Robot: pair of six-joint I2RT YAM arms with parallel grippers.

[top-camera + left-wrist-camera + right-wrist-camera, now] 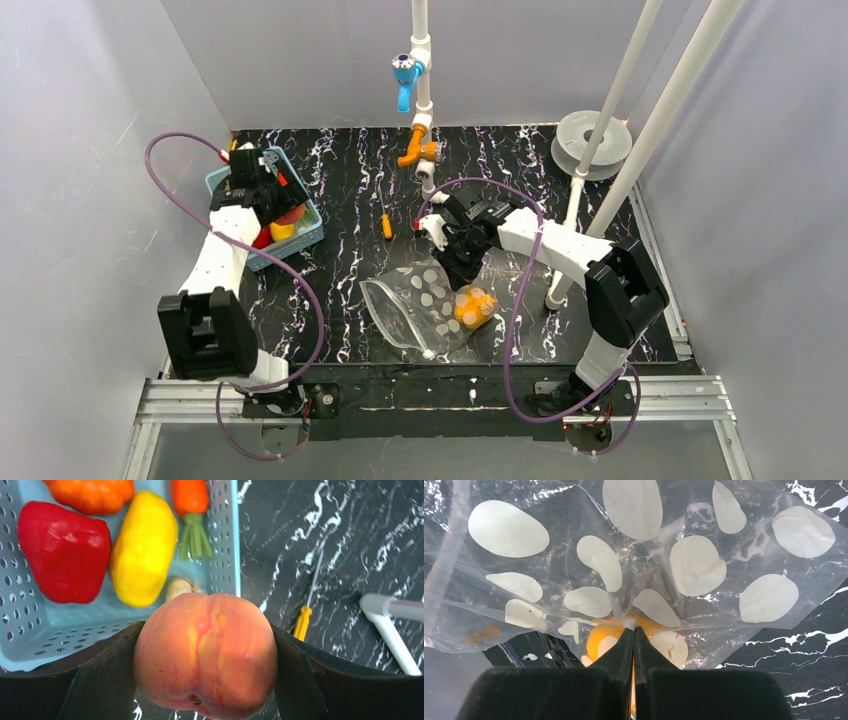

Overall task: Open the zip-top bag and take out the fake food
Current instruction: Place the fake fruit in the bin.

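The zip-top bag (420, 310), clear with white dots, lies mid-table. One round orange piece of fake food (474, 305) is still inside it. My right gripper (458, 272) is shut on a fold of the bag's plastic (694, 565), pinching it at the tips (634, 630), with the orange piece (599, 636) just behind. My left gripper (206, 665) holds a peach (206, 650) between its fingers, above the near rim of the light blue basket (225, 555). In the basket lie a red pepper (65, 552), a yellow piece (144, 550), a carrot (190, 500) and an orange piece (90, 492).
The blue basket (310, 238) stands at the table's left, under the left arm. A small orange-handled screwdriver (386, 224) lies between basket and bag. White pipes with a blue valve (405, 75) rise at the back, and another pipe (560, 270) stands right of the bag.
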